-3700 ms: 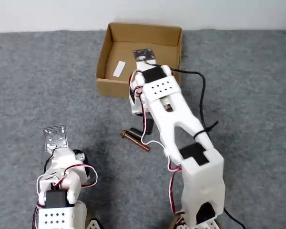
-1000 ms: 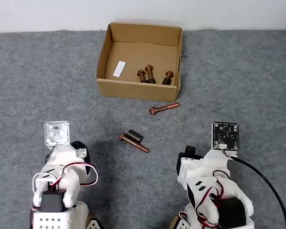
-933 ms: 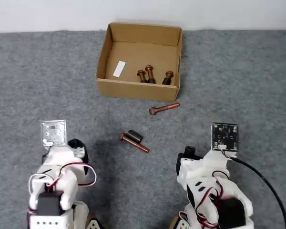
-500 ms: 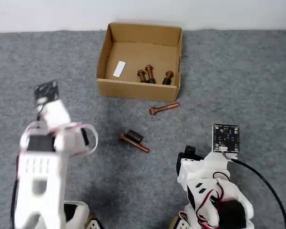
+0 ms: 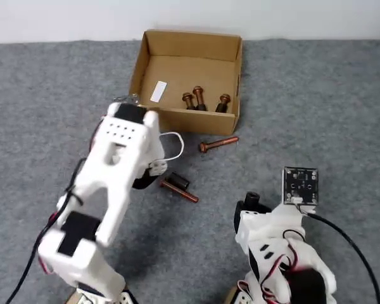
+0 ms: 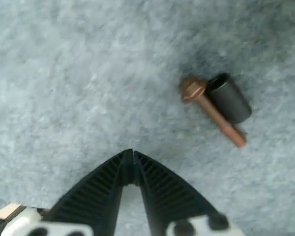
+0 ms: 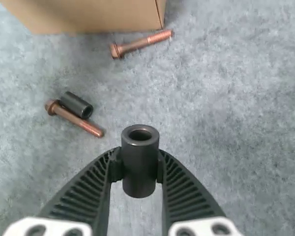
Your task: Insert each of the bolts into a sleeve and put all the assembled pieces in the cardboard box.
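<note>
Partly behind cardboard box [image 5: 183, 119] wall, three sleeved bolts [image 5: 198, 94].

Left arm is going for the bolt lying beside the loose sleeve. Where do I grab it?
Take the bolt from above, with the jaws across its shank near the head. It lies flat on the carpet, and the sleeve crowds its head end.

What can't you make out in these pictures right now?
- High view: lower ends of the three assembled pieces, behind the front wall of the cardboard box.
- Right wrist view: the box's inside, cut off by the picture's edge.
- High view: the print on the white label, too small.
</note>
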Robot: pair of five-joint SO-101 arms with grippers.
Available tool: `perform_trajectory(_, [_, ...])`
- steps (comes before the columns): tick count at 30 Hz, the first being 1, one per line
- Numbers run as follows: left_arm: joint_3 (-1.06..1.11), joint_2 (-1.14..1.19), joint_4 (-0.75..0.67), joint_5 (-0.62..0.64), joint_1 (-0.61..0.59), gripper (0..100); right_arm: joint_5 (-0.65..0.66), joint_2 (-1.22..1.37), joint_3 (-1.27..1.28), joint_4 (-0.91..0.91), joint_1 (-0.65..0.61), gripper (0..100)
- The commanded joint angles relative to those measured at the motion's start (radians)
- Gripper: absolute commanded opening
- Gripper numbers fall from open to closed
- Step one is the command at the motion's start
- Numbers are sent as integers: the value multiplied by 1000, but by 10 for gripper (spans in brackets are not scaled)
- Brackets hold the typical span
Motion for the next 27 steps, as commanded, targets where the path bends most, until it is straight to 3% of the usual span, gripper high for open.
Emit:
perform_trajectory(1, [-119,68,8,9,18,7,12,-71,0,-25,10,7])
perform_trajectory(14, [-280,276,8,20,170,8,15,-21,3,-28,-25,7])
perform_trajectory(27, [-288,301,14,44,132,122,15,-21,3,-27,-25,7])
